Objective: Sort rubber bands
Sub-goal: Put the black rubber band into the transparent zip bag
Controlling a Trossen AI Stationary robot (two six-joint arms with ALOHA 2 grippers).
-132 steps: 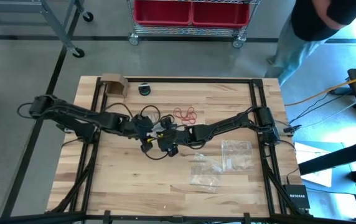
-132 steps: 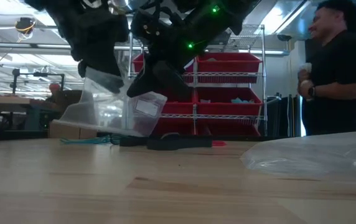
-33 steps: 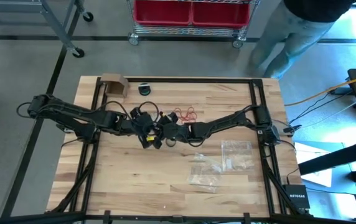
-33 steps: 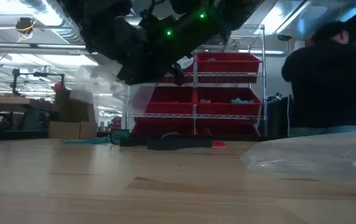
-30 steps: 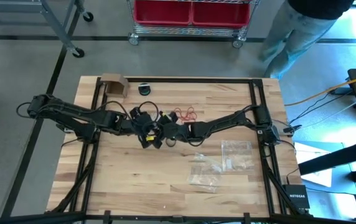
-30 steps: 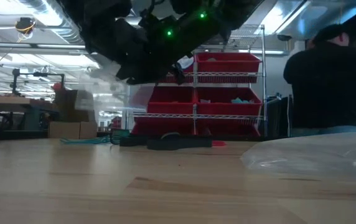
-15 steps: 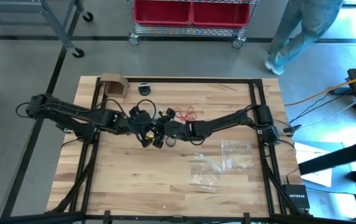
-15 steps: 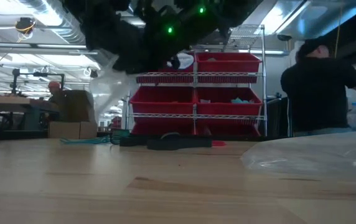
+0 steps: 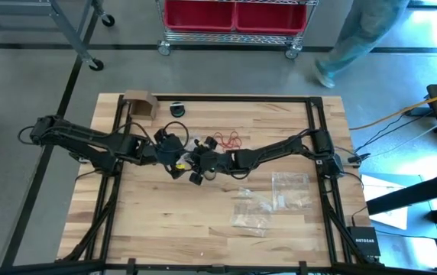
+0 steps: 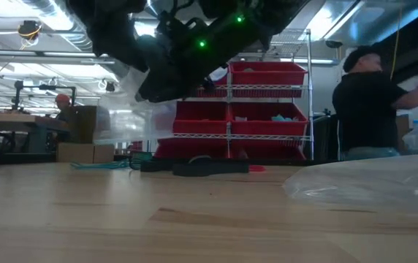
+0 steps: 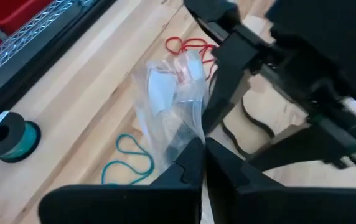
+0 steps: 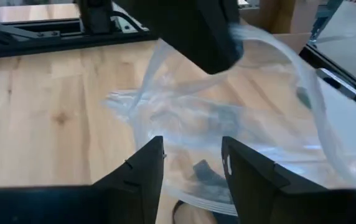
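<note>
Clear bag (image 11: 177,106) hangs pinched in the left gripper (image 11: 203,148), its mouth facing the right gripper (image 12: 192,155), whose parted fingers straddle it; red bands (image 11: 189,45) lie just beyond.

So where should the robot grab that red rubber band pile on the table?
Probably the red rubber bands lie flat and loose on the table, so coming straight down and pinching where loops overlap looks best. The right gripper is nearest.
</note>
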